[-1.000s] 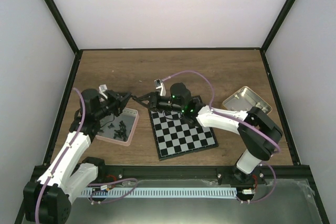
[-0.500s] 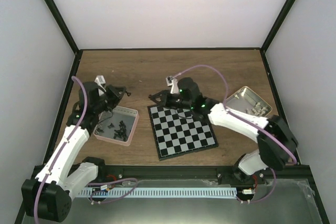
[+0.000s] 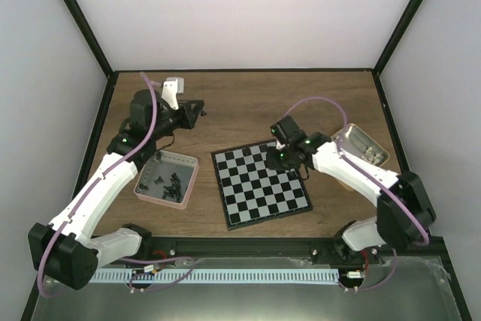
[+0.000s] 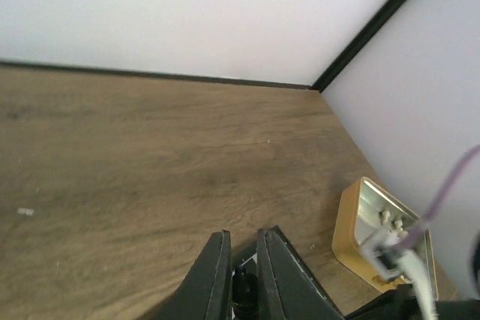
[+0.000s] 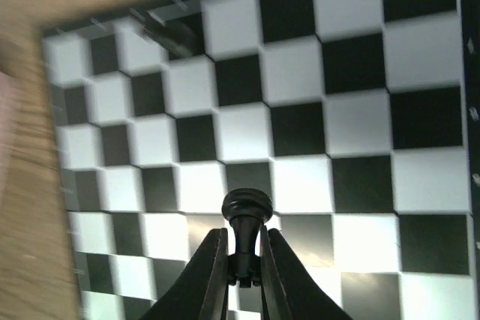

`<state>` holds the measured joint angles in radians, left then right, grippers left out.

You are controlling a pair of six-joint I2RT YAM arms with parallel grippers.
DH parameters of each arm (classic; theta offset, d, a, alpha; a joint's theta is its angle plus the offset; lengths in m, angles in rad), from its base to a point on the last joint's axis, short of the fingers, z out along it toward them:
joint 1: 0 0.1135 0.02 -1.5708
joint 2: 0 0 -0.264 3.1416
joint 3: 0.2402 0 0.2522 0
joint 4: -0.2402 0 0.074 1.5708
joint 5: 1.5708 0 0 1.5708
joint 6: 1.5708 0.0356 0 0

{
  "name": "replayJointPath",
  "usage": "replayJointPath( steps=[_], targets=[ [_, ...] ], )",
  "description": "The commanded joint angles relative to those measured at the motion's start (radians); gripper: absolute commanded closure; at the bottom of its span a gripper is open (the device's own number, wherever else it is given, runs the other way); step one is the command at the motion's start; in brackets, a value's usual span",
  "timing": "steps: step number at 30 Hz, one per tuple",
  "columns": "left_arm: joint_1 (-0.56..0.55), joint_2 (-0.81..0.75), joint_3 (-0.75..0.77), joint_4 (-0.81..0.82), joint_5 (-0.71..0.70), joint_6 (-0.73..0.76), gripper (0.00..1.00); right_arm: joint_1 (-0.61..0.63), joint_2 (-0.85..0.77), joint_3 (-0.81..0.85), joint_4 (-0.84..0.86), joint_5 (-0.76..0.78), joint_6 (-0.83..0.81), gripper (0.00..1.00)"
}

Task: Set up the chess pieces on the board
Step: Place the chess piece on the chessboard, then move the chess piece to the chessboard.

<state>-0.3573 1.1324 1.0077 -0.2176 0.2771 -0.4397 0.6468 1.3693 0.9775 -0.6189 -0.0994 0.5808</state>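
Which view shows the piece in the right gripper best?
Right wrist: the black piece sits clamped between the right gripper's fingers, over the board, outline sharp. Top external hides it under the gripper. Left wrist doesn't show it.

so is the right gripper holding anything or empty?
Holding. In the wrist view the right gripper is clamped on a black piece, above the board.

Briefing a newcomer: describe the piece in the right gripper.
Find the checkered board mid-table. Above its far right part hangs the right gripper, shut on a black round-headed piece; the pieces in the pink tray lie loose.
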Motion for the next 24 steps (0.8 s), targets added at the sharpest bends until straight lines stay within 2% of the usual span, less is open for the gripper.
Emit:
replayJointPath(
  steps=[1, 8, 10, 15, 24],
  targets=[
    [-0.032, -0.001, 0.057, 0.016, -0.039, 0.181, 0.96, -0.003, 0.121, 0.057, -0.218, 0.097, -0.086, 0.93],
    [-0.031, -0.085, -0.016, 0.041, -0.041, 0.177, 0.94, -0.003, 0.264, 0.143, -0.288, 0.086, -0.144, 0.92],
    [-0.032, -0.100, -0.020, 0.047, -0.025, 0.173, 0.94, -0.002, 0.292, 0.171, -0.306, 0.108, -0.145, 0.87],
    [-0.031, -0.112, -0.020, 0.052, 0.009, 0.166, 0.93, -0.002, 0.308, 0.207, -0.304, 0.107, -0.115, 0.66],
    [-0.032, -0.119, -0.036, 0.067, 0.024, 0.148, 0.92, 0.005, 0.243, 0.129, -0.218, 0.098, -0.030, 0.66]
  ],
)
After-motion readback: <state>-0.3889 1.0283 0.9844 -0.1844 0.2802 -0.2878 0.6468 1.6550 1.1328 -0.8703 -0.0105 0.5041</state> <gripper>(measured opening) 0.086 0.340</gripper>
